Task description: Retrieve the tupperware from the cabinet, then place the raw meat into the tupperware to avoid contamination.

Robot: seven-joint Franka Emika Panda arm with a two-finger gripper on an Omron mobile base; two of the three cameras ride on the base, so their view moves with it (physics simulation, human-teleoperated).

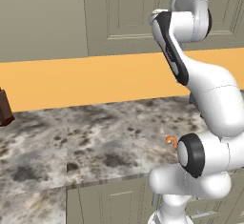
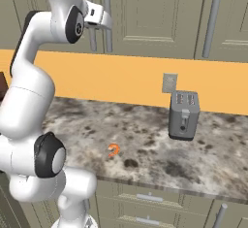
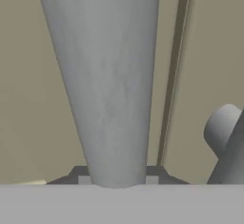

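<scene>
The cabinet is an olive-beige cupboard above the counter, its panelled doors closed. My gripper is raised against one of its long grey bar handles. In the hand view that handle runs between my two dark fingertips, which press on both its sides, so the gripper is shut on it. A second bar handle shows to the right. The raw meat, a tiny orange-red curl, lies on the speckled counter near its front edge. The tupperware is hidden.
A grey toaster stands on the counter at the right, below a wall outlet. A dark brown block sits at the far left. Another tall handle hangs further right. An orange wall band runs behind the counter.
</scene>
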